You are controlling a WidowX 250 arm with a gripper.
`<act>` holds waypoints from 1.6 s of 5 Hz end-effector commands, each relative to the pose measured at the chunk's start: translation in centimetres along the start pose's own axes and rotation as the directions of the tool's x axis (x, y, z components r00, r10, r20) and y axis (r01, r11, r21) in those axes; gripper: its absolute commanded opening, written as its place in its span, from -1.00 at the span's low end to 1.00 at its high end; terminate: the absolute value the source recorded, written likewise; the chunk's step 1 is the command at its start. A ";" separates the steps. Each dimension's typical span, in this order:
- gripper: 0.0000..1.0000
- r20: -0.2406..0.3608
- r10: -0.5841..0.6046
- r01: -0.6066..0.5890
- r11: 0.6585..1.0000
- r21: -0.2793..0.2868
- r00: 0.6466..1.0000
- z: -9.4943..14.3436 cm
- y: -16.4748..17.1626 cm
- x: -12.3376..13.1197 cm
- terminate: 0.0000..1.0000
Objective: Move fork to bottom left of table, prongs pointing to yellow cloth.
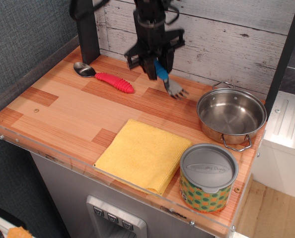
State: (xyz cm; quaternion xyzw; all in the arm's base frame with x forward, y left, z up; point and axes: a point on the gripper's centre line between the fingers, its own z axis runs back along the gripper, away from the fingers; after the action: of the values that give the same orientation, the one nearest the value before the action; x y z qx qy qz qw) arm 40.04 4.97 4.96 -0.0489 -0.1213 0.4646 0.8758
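Note:
My gripper (156,68) is at the back middle of the table (68,106), shut on the blue handle of the fork (166,79). The fork hangs lifted off the wood, tilted, with its grey prongs (176,90) pointing down and to the right. The image of the arm is a little blurred. The yellow cloth (143,154) lies folded near the front edge, well in front of the gripper.
A red-handled spoon (104,77) lies at the back left. A steel pot (231,116) stands at the right. A can with a grey lid (208,176) stands at the front right beside the cloth. A clear acrylic strip (63,159) lines the front edge.

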 end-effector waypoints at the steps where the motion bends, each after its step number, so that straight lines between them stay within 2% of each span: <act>1: -1.00 0.032 0.064 -0.062 0.995 -0.078 0.997 5.6 3.3 1.2 -1.00; 2: -1.00 -0.011 0.109 -0.109 0.992 -0.062 0.994 5.8 6.8 1.4 -1.00; 4: -1.00 0.012 0.170 -0.171 0.985 0.039 0.985 5.6 12.4 1.6 -1.00; 5: -1.00 0.033 0.223 -0.225 0.969 0.105 0.974 5.1 14.7 2.0 -1.00; 6: -1.00 0.043 0.279 -0.282 0.950 0.137 0.959 4.5 16.5 1.9 -1.00; 7: -1.00 0.023 0.283 -0.283 0.947 0.153 0.959 4.3 18.1 1.7 -1.00; 8: -1.00 0.049 0.334 -0.337 0.923 0.186 0.941 4.1 20.0 1.6 -1.00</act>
State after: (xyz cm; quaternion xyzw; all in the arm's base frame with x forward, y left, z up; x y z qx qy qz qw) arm 23.51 16.53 3.53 0.0216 -0.0524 0.6169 0.7850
